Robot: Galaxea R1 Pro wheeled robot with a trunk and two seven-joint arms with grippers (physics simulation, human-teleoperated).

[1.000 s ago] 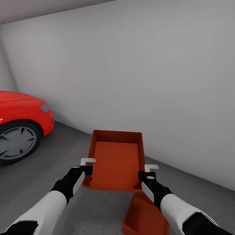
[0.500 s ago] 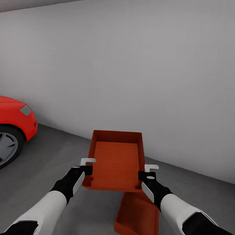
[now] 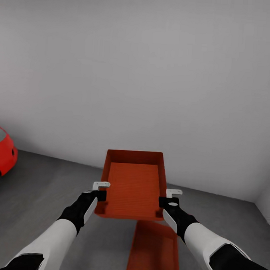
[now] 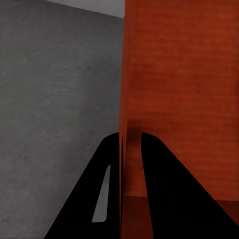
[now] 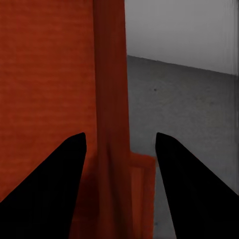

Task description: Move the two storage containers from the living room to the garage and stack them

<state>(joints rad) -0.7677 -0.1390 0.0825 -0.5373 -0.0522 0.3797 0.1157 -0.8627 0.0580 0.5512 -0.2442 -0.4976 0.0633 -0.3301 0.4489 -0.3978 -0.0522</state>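
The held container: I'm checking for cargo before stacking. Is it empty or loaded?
Empty. In the head view the held container shows only its bare ribbed orange floor, with nothing inside its four walls.

No readable text, label, number or sign.

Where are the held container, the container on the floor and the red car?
Held container (image 3: 132, 187), head view, on its inner bottom.
Container on the floor (image 3: 154, 252), head view, on its inner bottom.
Red car (image 3: 2, 151), head view, on its front corner.
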